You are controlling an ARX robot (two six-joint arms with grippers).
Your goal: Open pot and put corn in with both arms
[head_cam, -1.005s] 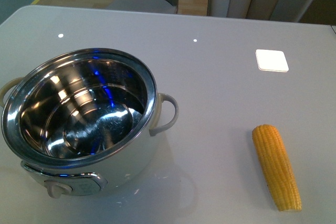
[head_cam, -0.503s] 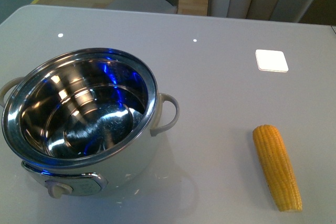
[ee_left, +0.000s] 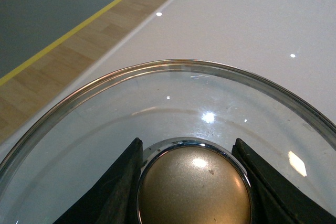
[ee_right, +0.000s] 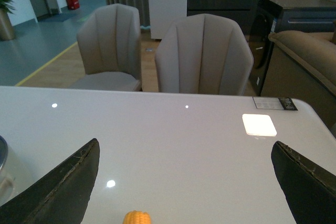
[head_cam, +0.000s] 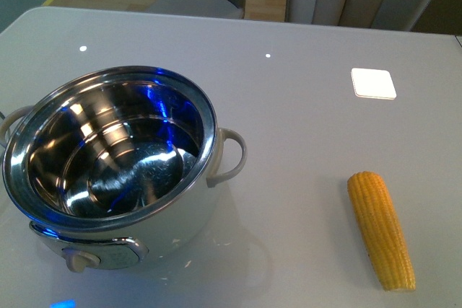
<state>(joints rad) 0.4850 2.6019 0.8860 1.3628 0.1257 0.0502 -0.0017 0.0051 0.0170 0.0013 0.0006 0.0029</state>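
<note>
Two claws are sharing the work. The left claw point(ee_left: 187, 150) is pinching the brass knob point(ee_left: 194, 190) of the glass lid point(ee_left: 173, 103), one black finger pressed on each side. From the wrist view alone I cannot tell whether the lid is hanging in the air or resting on the surface point(head_cam: 303, 128).

In the front view the pot point(head_cam: 189, 216) is sitting uncovered at the left, its steel inside bare and reflecting blue light. The opening part of the task is looking done, so the step in hand is setting the lid down. The cob is lying well apart from the pot at the right, nearer than the white tile point(head_cam: 374, 83), with its length running away from the robot.

The right claw point(ee_right: 185, 145) is hovering spread wide above the surface. One end of the corn point(ee_right: 136, 217) is just peeking in at the edge of its wrist view, roughly between the fingers.

To do the next step, fetching the corn, well:
- The right arm should be coming down over the cob's thick middle, not the narrow end.
- The fingers should be straddling its width, so the rounded, tapered cob is not squirting out as they close.
- The left arm should be keeping the lid clear of the pot's mouth.
</note>
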